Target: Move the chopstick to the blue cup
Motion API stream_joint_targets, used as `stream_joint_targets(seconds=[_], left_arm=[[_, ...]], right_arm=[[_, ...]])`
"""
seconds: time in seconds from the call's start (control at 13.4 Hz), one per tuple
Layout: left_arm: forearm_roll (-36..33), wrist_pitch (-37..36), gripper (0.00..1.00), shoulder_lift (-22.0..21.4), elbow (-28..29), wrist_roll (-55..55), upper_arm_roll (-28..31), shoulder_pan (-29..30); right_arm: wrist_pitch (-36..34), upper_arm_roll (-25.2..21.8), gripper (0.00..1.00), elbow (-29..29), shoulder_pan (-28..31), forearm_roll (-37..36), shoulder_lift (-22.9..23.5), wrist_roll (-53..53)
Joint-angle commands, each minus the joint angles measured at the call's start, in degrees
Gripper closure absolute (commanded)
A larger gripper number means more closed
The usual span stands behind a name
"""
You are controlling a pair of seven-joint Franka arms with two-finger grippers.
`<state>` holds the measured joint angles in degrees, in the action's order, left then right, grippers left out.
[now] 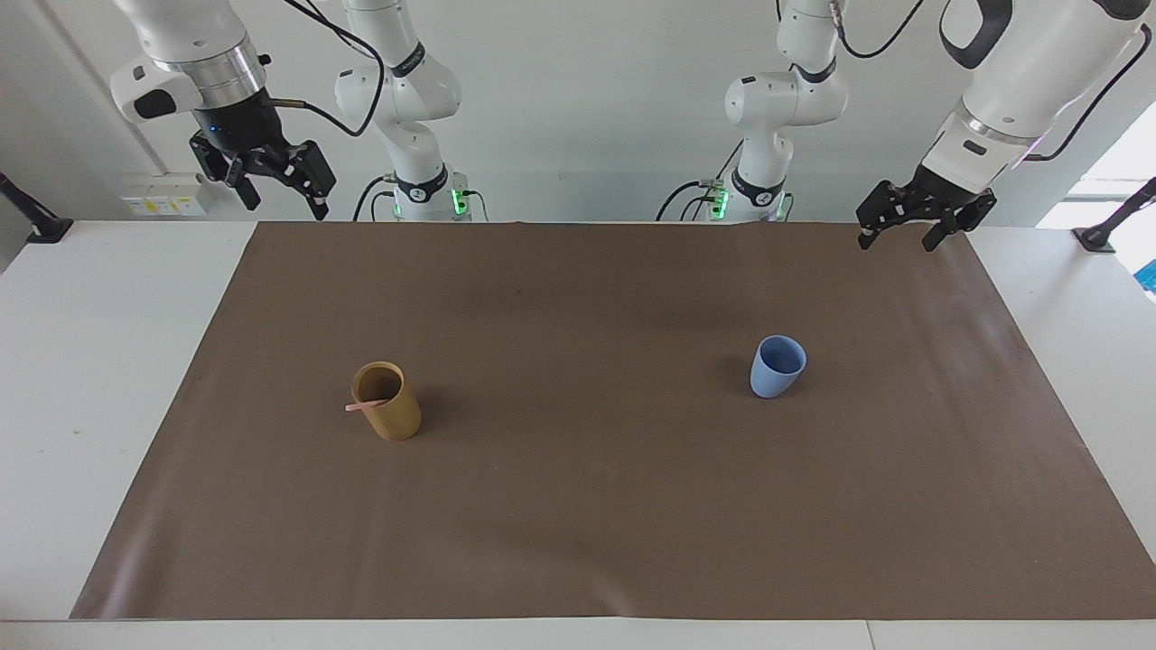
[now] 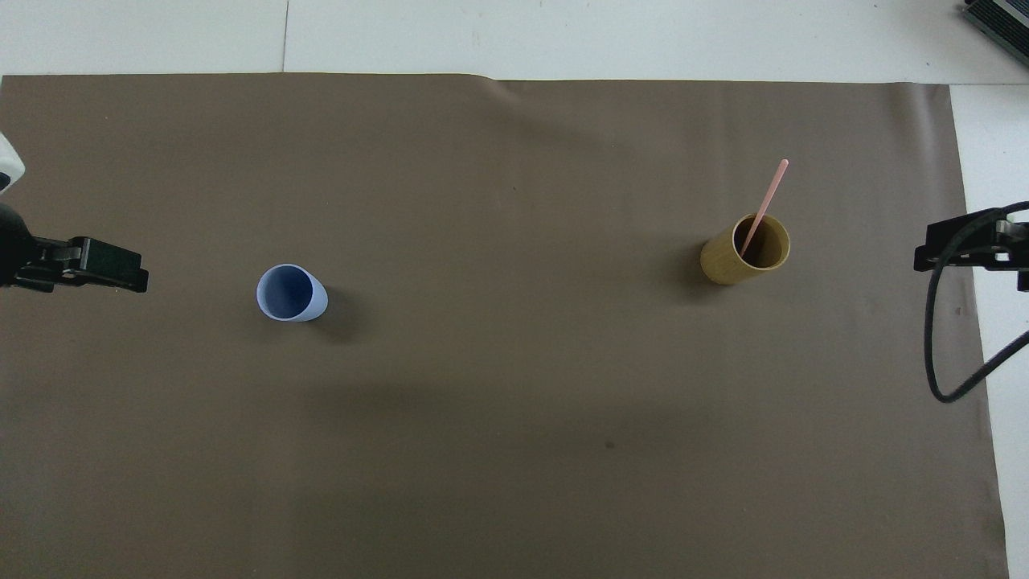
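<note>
A pink chopstick (image 1: 359, 406) (image 2: 768, 195) leans inside a tan cup (image 1: 393, 420) (image 2: 727, 261) toward the right arm's end of the mat, its top sticking out over the rim. The blue cup (image 1: 775, 370) (image 2: 291, 293) stands upright toward the left arm's end, with nothing in it. My left gripper (image 1: 896, 240) (image 2: 112, 267) hangs open in the air over the mat's edge at its own end, holding nothing. My right gripper (image 1: 286, 206) (image 2: 944, 245) hangs open and holding nothing over the mat's edge at its own end, well apart from the tan cup.
A brown mat (image 1: 578, 515) (image 2: 514, 402) covers most of the white table (image 1: 81, 361). A black cable (image 2: 936, 354) loops down from the right arm past the mat's edge. A dark device (image 2: 1001, 20) sits at the table's corner farthest from the robots.
</note>
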<state>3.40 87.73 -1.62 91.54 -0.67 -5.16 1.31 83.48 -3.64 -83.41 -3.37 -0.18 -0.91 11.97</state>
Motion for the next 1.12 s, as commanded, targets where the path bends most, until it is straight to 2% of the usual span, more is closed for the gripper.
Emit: stream_joint_targets(seconds=[0.0,1.05], left_arm=[[-1.81,-0.89,0.00,-1.19,1.01,3.02,-0.73,1.24],[-2.08,-1.33,0.00,-2.15,2.07,3.92,-0.73,1.33]], right_arm=[[0.19,0.21,0.00,-1.14,0.47,0.09,-0.93,0.16],[0.19,0.21,0.00,-1.14,0.47,0.09,-1.02,0.16]])
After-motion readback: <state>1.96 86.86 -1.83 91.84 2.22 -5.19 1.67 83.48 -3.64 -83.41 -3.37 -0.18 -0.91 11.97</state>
